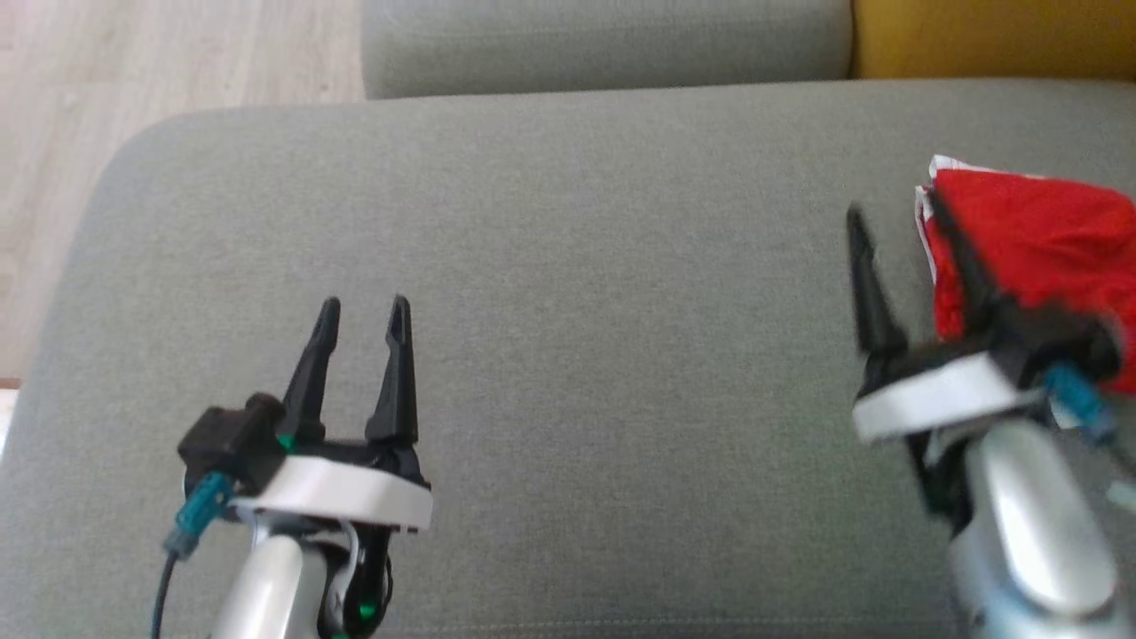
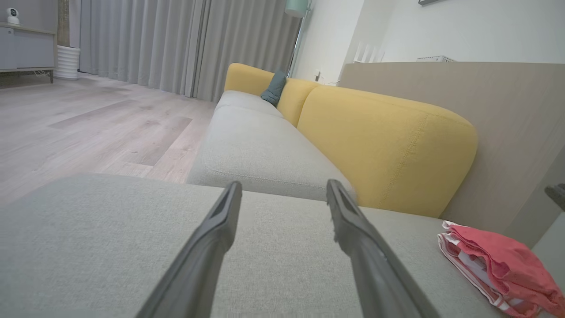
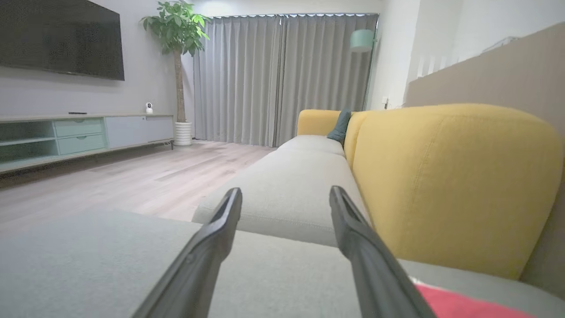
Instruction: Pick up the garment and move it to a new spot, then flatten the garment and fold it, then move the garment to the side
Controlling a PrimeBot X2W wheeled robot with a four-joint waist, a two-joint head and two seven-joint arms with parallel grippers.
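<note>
The garment (image 1: 1034,244) is red with white striped edges and lies folded in a small stack at the right edge of the grey seat cushion (image 1: 568,293). The left wrist view has it at the lower right as the folded garment (image 2: 499,269), and a red corner (image 3: 459,304) peeks in at the bottom of the right wrist view. My right gripper (image 1: 896,209) is open just left of the stack, its right finger over the cloth's left edge, nothing held. My left gripper (image 1: 364,311) stands open over bare cushion at the lower left.
A yellow backrest (image 2: 384,145) runs along the cushion's far right side. A second grey seat (image 1: 603,44) lies beyond a gap at the back. Wooden floor (image 1: 133,71) drops off past the cushion's left edge. A dark teal pillow (image 2: 274,88) rests far down the sofa.
</note>
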